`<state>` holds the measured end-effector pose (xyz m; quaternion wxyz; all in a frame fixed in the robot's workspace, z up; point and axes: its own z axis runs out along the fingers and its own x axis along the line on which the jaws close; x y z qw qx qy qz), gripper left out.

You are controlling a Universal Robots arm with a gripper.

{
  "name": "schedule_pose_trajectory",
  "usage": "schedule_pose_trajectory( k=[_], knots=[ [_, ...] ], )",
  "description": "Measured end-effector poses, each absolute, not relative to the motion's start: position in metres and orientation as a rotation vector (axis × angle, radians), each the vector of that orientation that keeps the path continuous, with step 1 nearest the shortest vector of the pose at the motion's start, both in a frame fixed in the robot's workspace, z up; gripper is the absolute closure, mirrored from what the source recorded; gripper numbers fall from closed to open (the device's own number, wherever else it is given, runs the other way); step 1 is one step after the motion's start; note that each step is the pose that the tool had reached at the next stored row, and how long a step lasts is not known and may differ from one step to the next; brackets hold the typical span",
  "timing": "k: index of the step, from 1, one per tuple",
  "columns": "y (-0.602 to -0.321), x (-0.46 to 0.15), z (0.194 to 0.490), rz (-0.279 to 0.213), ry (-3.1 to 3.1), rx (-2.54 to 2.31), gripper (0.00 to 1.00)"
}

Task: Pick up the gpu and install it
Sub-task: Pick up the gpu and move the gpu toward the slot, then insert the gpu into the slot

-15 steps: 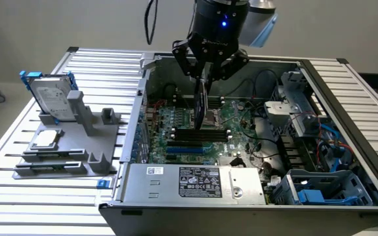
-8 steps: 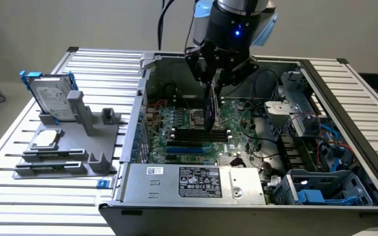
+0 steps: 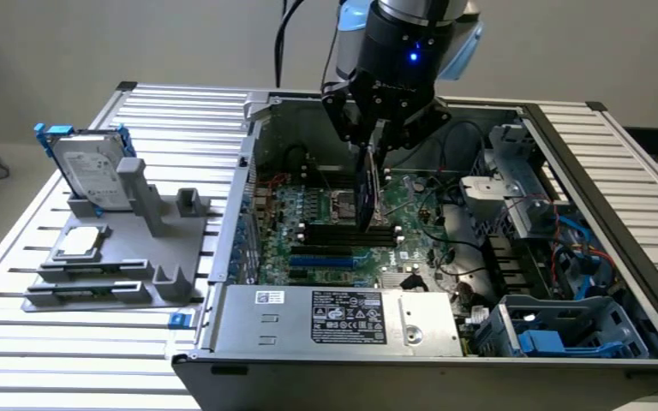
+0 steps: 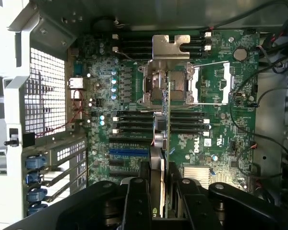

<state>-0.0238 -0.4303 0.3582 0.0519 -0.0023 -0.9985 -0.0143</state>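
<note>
Above motherboard [image 3: 295, 201]: gpu [image 3: 367, 193] upright on edge.
Pincer [image 3: 377, 141]: clamped on gpu's upper edge.
Under gpu: CPU socket [image 4: 175, 86], memory slots [image 4: 132, 122] on motherboard; cables [image 3: 455, 248] beside.

gpu [image 3: 366, 193] top edge hidden inside hand [image 3: 375, 137]; arm [image 3: 411, 34] cut off above.

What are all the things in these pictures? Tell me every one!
table: one, silver slats, under everything
computer case: one, dark grey, open, on the table
circuit board: one, green, inside the case
power box: one, grey, labelled, inside the case
stand: one, grey, exterior view's left
hard drive: one, silver in blue frame, on the stand
gpu: one, black, above the circuit board
end effector: one, black, shut on the gpu
</note>
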Motion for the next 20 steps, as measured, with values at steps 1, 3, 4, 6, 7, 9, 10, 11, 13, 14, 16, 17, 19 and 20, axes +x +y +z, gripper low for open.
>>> schedule_pose_trajectory(
  k=[1, 3, 4, 6, 7, 9, 10, 11, 13, 14, 16, 17, 19, 20],
  knots=[
    [-0.4303, -0.0237, 0.3582, -0.043, -3.038, -0.007, 0.73],
    [-0.4303, -0.0238, 0.3582, -0.041, -3.038, -0.007, 0.73],
    [-0.4303, -0.0238, 0.3582, -0.04, -3.038, -0.007, 0.73],
    [-0.4303, -0.0238, 0.3582, -0.038, -3.038, -0.007, 0.73],
    [-0.4303, -0.0238, 0.3582, -0.037, -3.038, -0.008, 0.73],
    [-0.4303, -0.0237, 0.3582, -0.036, -3.038, -0.007, 0.73],
    [-0.4303, -0.0238, 0.3582, -0.035, -3.038, -0.008, 0.73],
    [-0.4303, -0.0238, 0.3582, -0.034, -3.038, -0.008, 0.73],
    [-0.4303, -0.0243, 0.3582, -0.033, -3.038, -0.007, 0.73],
    [-0.4302, -0.0245, 0.3581, -0.032, -3.038, 0.011, 0.73],
    [-0.4303, -0.0245, 0.3582, -0.029, -3.037, 0.066, 0.73],
    [-0.4303, -0.0244, 0.3582, -0.028, -3.036, 0.093, 0.73],
    [-0.4303, -0.0245, 0.3582, -0.025, -3.033, 0.148, 0.73],
    [-0.4303, -0.0245, 0.3582, -0.024, -3.032, 0.176, 0.73]
  ],
)
